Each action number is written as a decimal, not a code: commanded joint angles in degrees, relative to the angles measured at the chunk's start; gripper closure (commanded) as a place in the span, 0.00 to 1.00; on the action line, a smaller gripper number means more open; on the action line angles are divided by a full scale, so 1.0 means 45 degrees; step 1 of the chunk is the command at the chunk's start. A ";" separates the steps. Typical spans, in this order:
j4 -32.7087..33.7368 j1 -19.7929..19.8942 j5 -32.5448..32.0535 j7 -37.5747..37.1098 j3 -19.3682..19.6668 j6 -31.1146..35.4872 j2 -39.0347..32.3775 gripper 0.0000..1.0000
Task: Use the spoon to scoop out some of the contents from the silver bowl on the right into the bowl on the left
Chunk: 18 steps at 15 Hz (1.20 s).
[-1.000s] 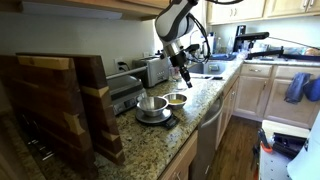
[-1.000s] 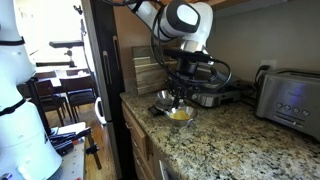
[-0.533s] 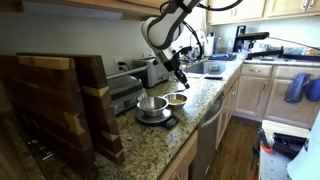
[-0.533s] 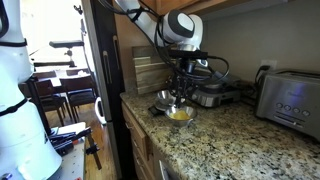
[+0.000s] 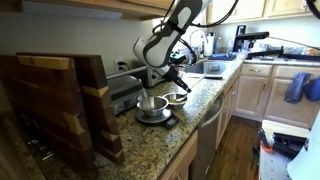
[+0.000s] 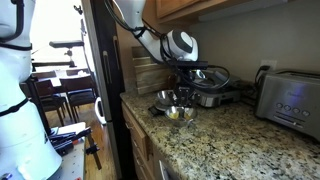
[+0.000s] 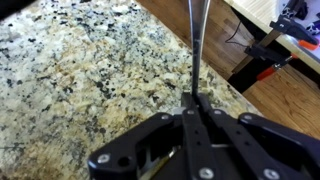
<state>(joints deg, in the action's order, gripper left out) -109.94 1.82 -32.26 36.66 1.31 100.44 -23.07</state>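
The spoon is clamped by its thin handle in the tightly closed gripper, held above the granite counter near the silver bowl of tan contents. It looks light, stiff and slick, so it may swivel. A firm pinch well up the handle should steady scooping.

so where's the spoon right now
In the wrist view the spoon is clamped in the shut jaws, its thin shaft running out above the granite counter.
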 commanded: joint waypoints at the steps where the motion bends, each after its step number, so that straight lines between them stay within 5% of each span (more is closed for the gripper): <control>1: 0.0326 -0.0341 -0.0916 -0.0448 -0.0134 -0.0494 -0.0446 0.97; 10: 0.0466 -0.1021 -0.3479 -0.0978 -0.0583 -0.0904 -0.1150 0.97; 18: 0.0380 -0.0889 -0.3292 -0.0925 -0.1080 -0.0605 -0.1560 0.97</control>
<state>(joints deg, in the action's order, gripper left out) -108.19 -2.26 -47.11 33.81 -2.78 98.35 -29.94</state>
